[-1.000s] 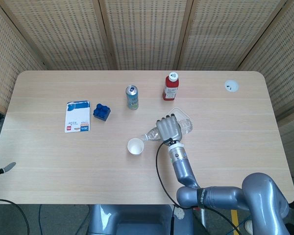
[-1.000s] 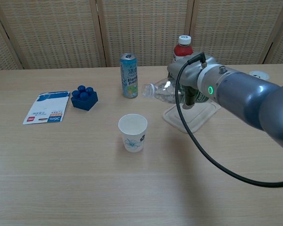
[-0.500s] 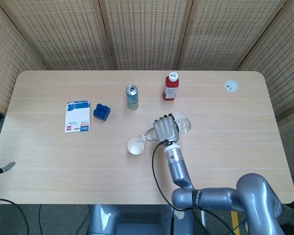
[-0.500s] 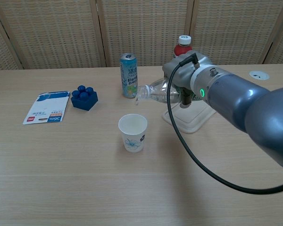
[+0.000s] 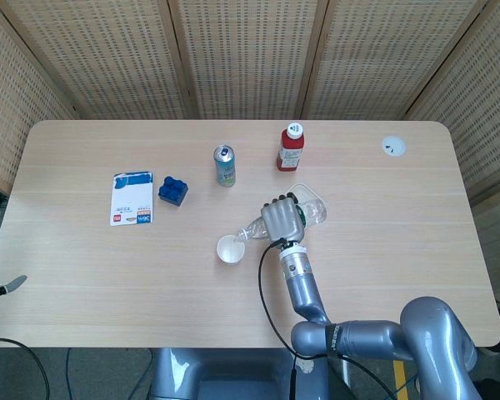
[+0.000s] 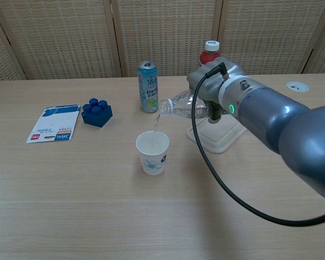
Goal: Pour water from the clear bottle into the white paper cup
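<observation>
Clear bottle point(image 6: 181, 103) gripped tilted by right hand point(image 5: 282, 219), water streaming into white paper cup point(image 6: 152, 153), fill level unclear

The right robot hand point(image 5: 282, 220) grips with fingers curled, arm extended forward.

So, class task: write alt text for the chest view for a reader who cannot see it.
The robot's right hand tips a clear plastic bottle sideways, pouring water into a white paper cup on a wooden table.

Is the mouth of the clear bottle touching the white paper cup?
Apart. The chest view shows the clear bottle above the white paper cup, with only a water stream between.
</observation>
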Robot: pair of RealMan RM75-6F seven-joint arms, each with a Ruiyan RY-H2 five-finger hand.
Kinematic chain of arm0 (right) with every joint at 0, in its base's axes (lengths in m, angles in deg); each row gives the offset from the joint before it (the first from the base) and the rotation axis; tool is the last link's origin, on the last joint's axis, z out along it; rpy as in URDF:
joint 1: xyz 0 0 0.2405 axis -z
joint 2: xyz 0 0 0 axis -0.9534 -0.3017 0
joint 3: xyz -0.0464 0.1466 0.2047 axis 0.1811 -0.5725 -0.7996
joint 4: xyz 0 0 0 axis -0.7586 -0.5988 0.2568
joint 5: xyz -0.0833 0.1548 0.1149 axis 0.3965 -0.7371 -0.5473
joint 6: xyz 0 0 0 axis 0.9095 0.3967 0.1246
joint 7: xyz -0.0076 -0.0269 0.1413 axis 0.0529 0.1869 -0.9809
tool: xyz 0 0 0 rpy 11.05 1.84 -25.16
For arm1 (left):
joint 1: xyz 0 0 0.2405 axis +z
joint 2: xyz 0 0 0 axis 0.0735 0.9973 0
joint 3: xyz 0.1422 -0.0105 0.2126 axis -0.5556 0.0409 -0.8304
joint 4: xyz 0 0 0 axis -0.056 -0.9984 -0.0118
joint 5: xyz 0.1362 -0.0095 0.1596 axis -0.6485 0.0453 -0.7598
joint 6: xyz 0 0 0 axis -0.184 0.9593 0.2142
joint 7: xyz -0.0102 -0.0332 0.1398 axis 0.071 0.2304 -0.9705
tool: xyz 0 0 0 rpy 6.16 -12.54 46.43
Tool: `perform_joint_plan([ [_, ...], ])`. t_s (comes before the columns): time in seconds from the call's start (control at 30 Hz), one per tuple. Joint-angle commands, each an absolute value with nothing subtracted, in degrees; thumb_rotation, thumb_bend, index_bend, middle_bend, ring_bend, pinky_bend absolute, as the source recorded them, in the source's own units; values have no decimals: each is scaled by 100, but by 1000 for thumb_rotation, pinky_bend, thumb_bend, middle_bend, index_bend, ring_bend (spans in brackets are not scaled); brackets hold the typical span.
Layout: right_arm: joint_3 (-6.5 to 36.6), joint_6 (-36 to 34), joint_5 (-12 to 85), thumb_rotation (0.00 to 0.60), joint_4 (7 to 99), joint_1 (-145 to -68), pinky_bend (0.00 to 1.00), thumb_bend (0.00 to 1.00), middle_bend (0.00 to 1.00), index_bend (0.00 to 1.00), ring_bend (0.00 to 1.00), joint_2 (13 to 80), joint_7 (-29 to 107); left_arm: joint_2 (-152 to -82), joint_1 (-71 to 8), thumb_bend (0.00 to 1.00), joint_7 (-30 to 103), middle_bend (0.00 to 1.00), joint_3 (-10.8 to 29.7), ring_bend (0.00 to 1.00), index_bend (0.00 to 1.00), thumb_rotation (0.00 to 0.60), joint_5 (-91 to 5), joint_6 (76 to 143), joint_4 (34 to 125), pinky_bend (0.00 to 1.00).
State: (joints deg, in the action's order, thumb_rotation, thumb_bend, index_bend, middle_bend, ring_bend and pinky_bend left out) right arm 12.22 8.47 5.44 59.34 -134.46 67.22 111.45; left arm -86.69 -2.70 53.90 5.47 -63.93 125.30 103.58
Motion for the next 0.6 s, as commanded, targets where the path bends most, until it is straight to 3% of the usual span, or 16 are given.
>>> perform_joint_plan([
  [0.03,1217,844,558,600,5930,-13440,735,751,596,548,585,6726,11161,-8669,-271,108,5389,0,550,0,0,600,-6391,12533,10358,0],
  [0.6,1130,837,637,600,5878,-13354,735,751,596,548,585,6768,11203,-8693,-254,107,5342,0,576,0,0,600,-6327,12578,10356,0],
])
